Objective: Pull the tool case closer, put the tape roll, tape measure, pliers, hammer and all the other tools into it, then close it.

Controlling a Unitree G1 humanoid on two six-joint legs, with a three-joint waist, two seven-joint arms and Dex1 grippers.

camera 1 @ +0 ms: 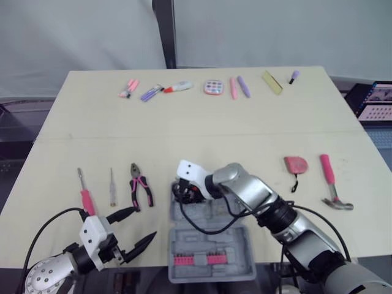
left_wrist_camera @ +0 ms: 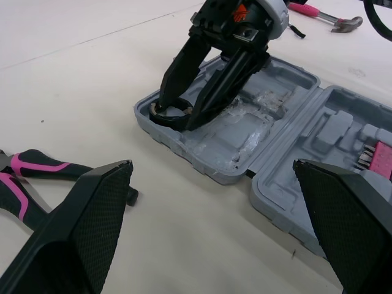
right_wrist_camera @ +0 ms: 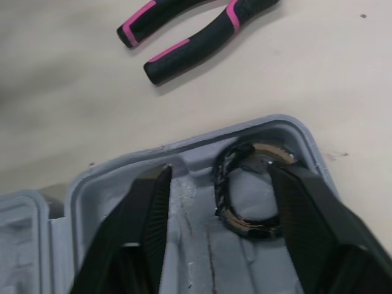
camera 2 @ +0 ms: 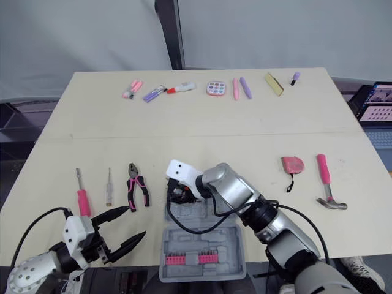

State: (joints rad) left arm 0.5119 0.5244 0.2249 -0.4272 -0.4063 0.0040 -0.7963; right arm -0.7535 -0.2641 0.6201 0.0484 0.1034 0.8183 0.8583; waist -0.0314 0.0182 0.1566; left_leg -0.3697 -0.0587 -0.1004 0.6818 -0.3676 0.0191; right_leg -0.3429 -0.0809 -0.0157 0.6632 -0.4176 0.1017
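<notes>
The grey tool case (camera 1: 211,245) lies open at the table's front middle, with a pink bit strip (camera 1: 196,259) in its near half. My right gripper (camera 1: 184,193) reaches into the case's far left corner. Its fingers stand open around the black tape roll (right_wrist_camera: 251,190), which leans tilted in that corner pocket (left_wrist_camera: 168,113). My left gripper (camera 1: 145,222) hangs open and empty near the front edge, left of the case. The pink-and-black pliers (camera 1: 141,190) lie just beyond it. The red tape measure (camera 1: 295,164) and the pink-handled hammer (camera 1: 331,180) lie to the right.
A pink-handled screwdriver (camera 1: 86,195) and a thin clear one (camera 1: 112,187) lie left of the pliers. Several markers and small items (camera 1: 213,87) line the far edge. A laptop screen (camera 1: 375,101) stands off the table's right side.
</notes>
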